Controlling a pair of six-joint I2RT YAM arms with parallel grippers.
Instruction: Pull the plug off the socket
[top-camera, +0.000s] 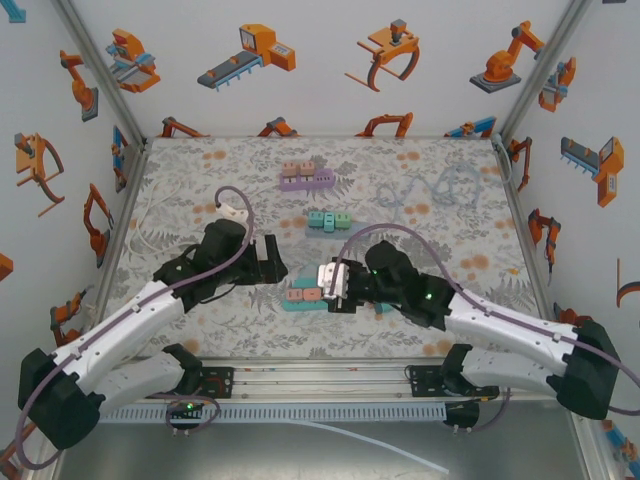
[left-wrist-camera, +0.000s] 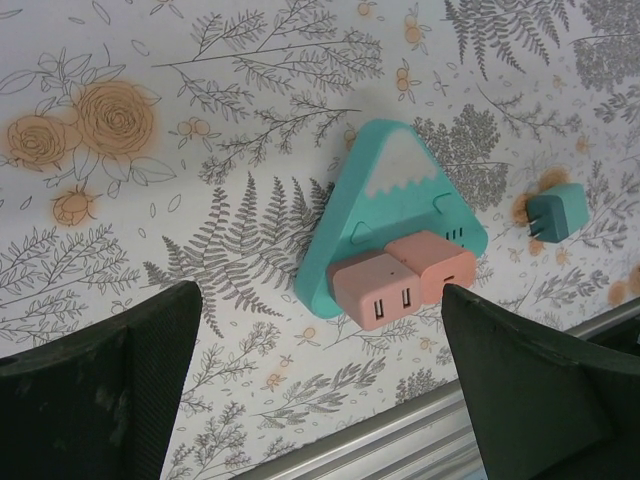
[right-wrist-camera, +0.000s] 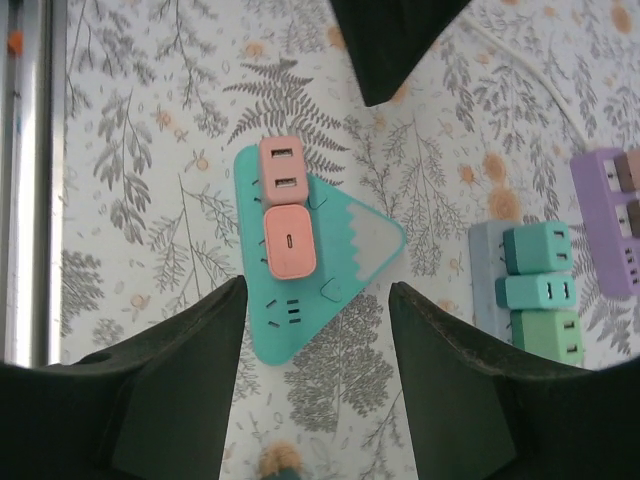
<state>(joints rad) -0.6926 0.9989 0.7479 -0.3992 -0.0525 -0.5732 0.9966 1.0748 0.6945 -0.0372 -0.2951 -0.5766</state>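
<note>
Robot-print walls (top-camera: 320, 90), floral tabletop (top-camera: 200, 170), teal socket (left-wrist-camera: 385, 200) near front metal rail (top-camera: 320, 378).

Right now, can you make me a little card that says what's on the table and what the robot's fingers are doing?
socket: teal socket, a triangle with a snowy mountain picture, lying flat
plugged in: two pink plugs, side by side, not pulled out yet
loose plug: small teal plug, lying apart from the socket
other strips: grey strip with teal and green plugs; purple strip farther back
left fingers: wide open, holding nothing, facing the pink plugs
right fingers: apart, holding nothing, near the socket's bare end
</note>
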